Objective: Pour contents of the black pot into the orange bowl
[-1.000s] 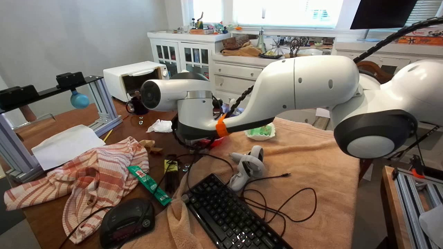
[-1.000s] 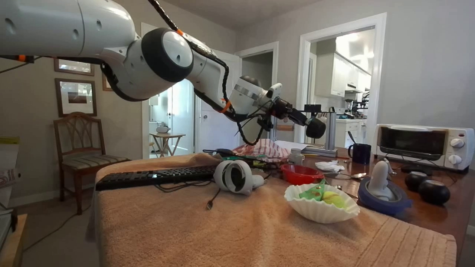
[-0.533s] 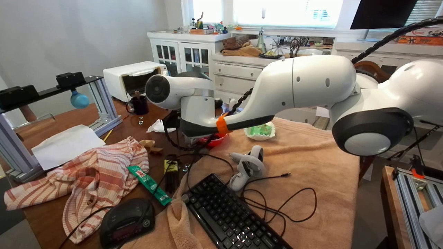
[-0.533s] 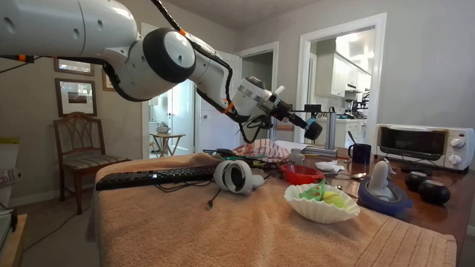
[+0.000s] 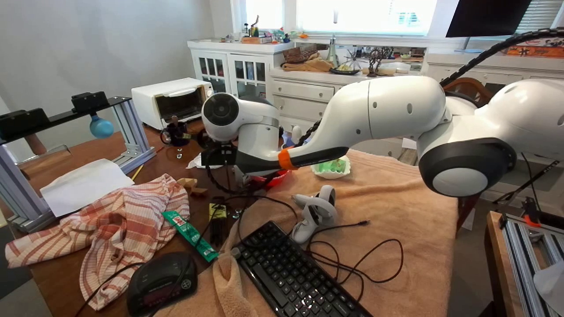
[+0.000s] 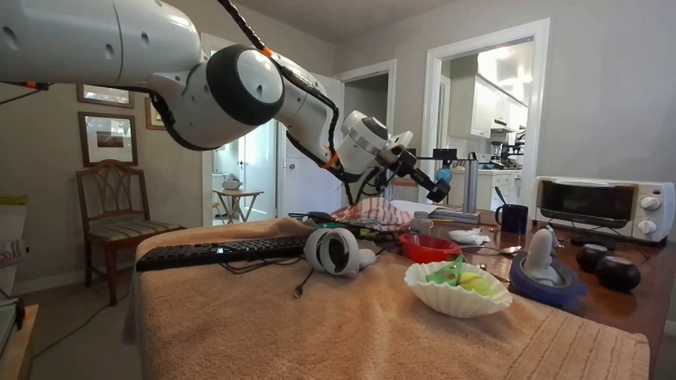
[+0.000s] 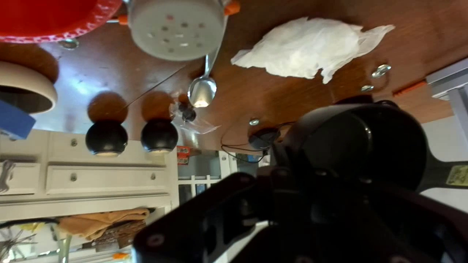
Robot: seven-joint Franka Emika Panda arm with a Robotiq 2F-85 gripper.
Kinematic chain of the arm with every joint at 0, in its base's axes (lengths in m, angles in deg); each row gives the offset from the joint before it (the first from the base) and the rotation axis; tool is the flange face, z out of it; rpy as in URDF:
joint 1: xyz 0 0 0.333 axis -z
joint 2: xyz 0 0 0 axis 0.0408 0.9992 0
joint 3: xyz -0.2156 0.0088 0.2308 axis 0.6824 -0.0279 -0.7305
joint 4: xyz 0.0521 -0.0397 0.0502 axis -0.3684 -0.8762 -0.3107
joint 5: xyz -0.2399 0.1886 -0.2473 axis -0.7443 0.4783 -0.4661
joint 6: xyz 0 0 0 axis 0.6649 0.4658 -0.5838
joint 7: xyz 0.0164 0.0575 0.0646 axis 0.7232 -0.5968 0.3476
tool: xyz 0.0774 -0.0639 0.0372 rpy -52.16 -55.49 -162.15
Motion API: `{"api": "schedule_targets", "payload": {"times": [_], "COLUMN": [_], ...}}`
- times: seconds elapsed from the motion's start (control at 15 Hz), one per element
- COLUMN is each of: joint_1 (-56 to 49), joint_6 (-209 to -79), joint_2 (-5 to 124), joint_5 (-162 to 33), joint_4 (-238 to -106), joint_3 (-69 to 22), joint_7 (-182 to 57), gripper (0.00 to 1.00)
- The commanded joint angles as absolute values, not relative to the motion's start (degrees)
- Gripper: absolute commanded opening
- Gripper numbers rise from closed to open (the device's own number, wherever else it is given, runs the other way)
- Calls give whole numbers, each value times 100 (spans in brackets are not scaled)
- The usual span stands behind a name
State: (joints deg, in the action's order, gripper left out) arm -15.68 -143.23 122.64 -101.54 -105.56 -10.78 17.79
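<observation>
Black keyboard [image 5: 291, 273] on tan towel [image 5: 410, 211], striped cloth [image 5: 128, 220], white toaster oven [image 6: 602, 206]

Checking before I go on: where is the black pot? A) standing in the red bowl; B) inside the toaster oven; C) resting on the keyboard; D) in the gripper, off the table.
D: in an exterior view the gripper holds the pot up in the air, above the table.
</observation>
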Motion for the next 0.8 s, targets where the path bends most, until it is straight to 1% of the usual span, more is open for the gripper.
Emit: {"api": "schedule_targets", "payload": {"times": [0.0,0.13,0.2,0.73], "joint_1": [-1561,-1498,-1484,-1303], "joint_6": [-14565,-14870,-14910,-15322], "joint_2": [12372,12414,12416,12270], "joint_5": [-9782,-9659,-9643,-8324], "joint_4": [-10440,-10439,-10445,-10534], "joint_3": [-901,-900,-899,-1361], "joint_7": [1563,1416,1394,66], "gripper": [5,5,1,1]}}
